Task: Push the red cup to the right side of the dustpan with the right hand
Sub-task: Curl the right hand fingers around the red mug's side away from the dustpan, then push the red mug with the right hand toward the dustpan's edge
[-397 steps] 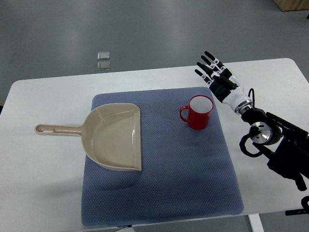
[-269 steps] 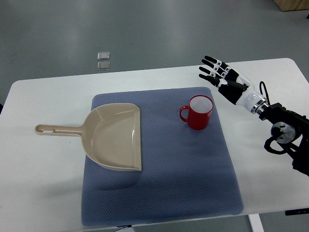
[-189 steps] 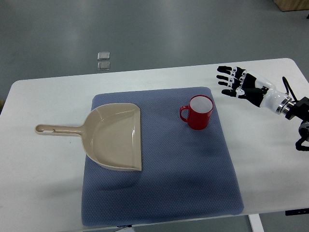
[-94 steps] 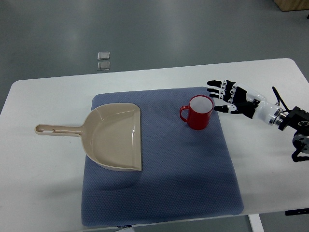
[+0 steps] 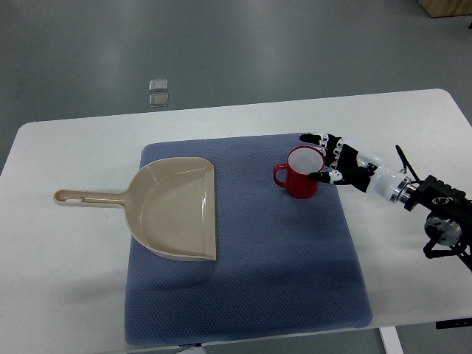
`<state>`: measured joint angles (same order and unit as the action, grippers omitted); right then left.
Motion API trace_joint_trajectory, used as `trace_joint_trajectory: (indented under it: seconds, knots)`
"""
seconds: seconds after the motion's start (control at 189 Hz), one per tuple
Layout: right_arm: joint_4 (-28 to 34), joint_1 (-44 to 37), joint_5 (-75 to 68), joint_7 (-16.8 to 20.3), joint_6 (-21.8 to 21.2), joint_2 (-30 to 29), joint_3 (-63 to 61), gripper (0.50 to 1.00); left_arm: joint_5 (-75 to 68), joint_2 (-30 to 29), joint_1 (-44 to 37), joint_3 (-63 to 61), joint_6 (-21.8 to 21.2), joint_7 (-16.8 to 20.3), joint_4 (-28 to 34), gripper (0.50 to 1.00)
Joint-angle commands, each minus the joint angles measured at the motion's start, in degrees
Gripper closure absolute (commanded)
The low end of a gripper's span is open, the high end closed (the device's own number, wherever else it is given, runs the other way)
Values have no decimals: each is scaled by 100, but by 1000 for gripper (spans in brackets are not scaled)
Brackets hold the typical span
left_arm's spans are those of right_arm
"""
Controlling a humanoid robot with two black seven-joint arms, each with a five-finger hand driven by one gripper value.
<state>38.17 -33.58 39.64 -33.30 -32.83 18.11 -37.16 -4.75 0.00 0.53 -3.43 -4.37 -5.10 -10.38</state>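
Touching red cup: spread fingers

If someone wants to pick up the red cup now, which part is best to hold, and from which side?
Probably the handle, approached from the picture's left. The red cup stands upright on the blue mat with its loop handle pointing left toward the dustpan, and that side is free. The right hand already sits against the cup's right wall.
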Motion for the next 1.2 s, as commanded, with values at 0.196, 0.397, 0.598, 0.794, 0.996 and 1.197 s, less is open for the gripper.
trace_joint_trajectory:
  seconds: [0.196,0.397,0.598,0.794,0.996,1.197]
  knots:
    - [-293,-9,0,-80,145,-281,7,566,0,0,0,9,-3,0,1,500]
    - [-591,-26,0,-132,154,-475,-2,566,0,0,0,9,-3,0,-8,500]
    - [-618,-44,0,-150,426,-650,7,566,0,0,0,9,-3,0,1,500]
    - [-662,-44,0,-150,444,-791,7,566,0,0,0,9,-3,0,1,500]
    - [-714,-44,9,-159,611,-923,121,566,0,0,0,9,-3,0,1,500]
    - [-714,-44,9,-170,716,-1046,297,566,0,0,0,9,-3,0,1,500]
